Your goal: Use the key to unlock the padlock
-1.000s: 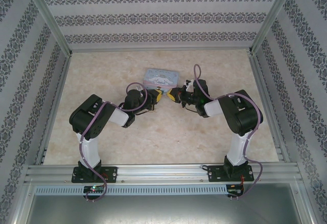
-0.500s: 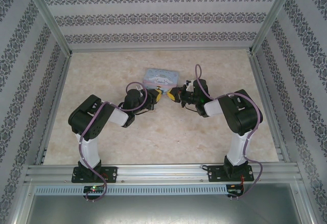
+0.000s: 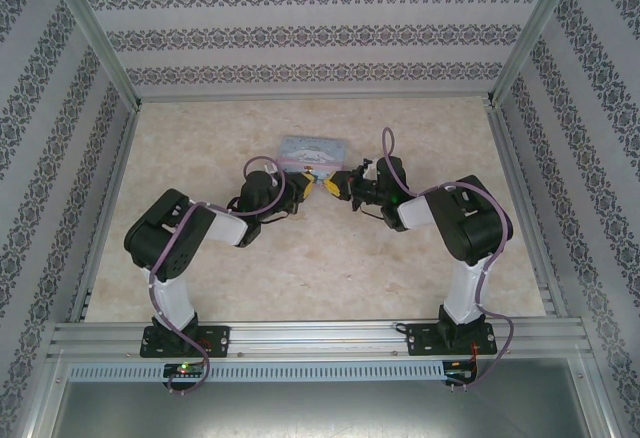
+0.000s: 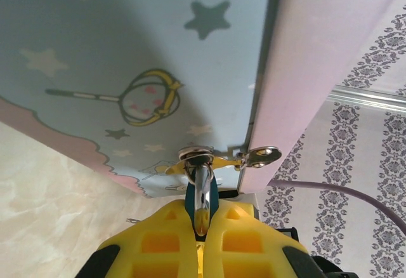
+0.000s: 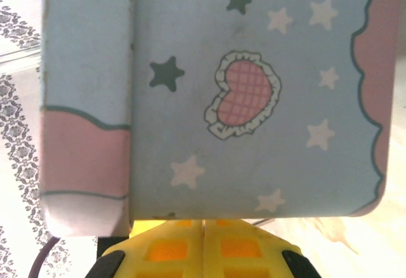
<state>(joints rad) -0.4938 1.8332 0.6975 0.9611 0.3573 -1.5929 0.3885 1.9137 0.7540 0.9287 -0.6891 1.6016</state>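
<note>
up close, the padlock point(image 4: 202, 190) is a tiny thing: a bright chrome shackle rising from a dark teal body, of which we see just a sliver on each side of the shackle. it sits at the near side of the tin box point(image 4: 127, 37). its shackle reaches up to the brassy hasp point(image 4: 219, 162), beside a silver tab with a hole point(image 4: 261, 156). the left gripper point(image 4: 202, 219) is clamped on the padlock, with its yellow fingers point(image 4: 158, 243) pressed against the body from both sides.

from above, the tin box point(image 3: 312, 146) lies near the middle of the far edge of the table point(image 3: 300, 268). the left gripper point(image 3: 303, 187) and the right gripper point(image 3: 335, 185) meet at its near side, just beside each other. on the right wrist view, the right gripper point(image 5: 203, 227) has its fingers pressed together with a thin seam between them, just under the tin's star-and-heart face point(image 5: 254, 68). we cannot tell whether anything is pinched there.

against half a second ago, the tin looks shorter from front to back in the overhead view. the left arm's elbow has swung toward the table's near left corner, and both grippers sit slightly closer to the far edge.
</note>
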